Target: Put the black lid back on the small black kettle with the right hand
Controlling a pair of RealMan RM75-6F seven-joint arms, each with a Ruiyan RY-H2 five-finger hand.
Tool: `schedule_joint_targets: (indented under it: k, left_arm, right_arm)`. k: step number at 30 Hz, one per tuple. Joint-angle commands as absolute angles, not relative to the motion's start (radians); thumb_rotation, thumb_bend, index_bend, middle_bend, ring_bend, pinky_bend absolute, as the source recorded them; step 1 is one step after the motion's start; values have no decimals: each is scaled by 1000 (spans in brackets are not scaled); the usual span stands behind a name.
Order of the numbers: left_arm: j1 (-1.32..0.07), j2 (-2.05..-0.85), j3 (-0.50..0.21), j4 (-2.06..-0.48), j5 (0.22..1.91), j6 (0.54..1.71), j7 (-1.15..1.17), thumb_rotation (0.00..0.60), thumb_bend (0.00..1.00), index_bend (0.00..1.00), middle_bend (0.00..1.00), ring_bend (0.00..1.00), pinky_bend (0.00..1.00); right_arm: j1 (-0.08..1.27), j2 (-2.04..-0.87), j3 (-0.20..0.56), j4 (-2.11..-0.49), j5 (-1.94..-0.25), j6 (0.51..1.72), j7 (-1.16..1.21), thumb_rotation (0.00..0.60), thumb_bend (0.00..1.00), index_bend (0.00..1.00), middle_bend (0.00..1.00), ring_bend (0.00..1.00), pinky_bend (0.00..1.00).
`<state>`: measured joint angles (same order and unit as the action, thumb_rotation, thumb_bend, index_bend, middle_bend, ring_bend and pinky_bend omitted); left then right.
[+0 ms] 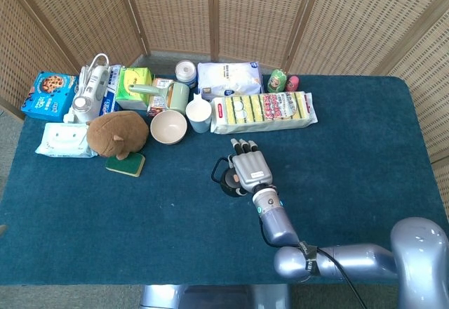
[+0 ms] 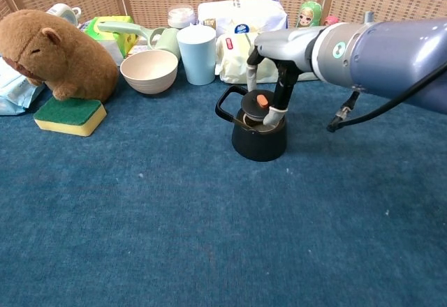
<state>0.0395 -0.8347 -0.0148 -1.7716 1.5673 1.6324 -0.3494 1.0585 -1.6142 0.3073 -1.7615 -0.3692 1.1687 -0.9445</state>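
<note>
The right hand (image 2: 269,91) is holding the black lid (image 2: 255,106) in pinching fingers (image 2: 273,117) just over the small black kettle (image 2: 258,136) mid-desk, and should be levelling it before letting go.

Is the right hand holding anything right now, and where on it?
Yes: the right hand pinches the black lid by its rim, over the kettle.
</note>
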Motion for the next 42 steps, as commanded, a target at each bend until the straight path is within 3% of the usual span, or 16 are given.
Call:
schedule_joint_targets:
  k: [1, 29, 42]
  left_arm:
    - [40, -833, -16, -1769, 1564, 1634, -357, 600, 159, 0, 0, 0, 106]
    - [37, -827, -14, -1766, 1562, 1622, -376, 600, 158, 0, 0, 0, 106]
    - [35, -824, -15, -1760, 1559, 1619, -391, 600, 158, 0, 0, 0, 106]
  right_arm:
    - [1071, -1631, 306, -1744, -363, 1164, -936, 600, 281, 455, 34, 5, 0]
    - [1109, -1631, 288, -1695, -315, 1154, -922, 600, 282, 455, 35, 6, 0]
    - [1117, -1618, 277, -1696, -283, 1148, -922, 600, 283, 379, 29, 6, 0]
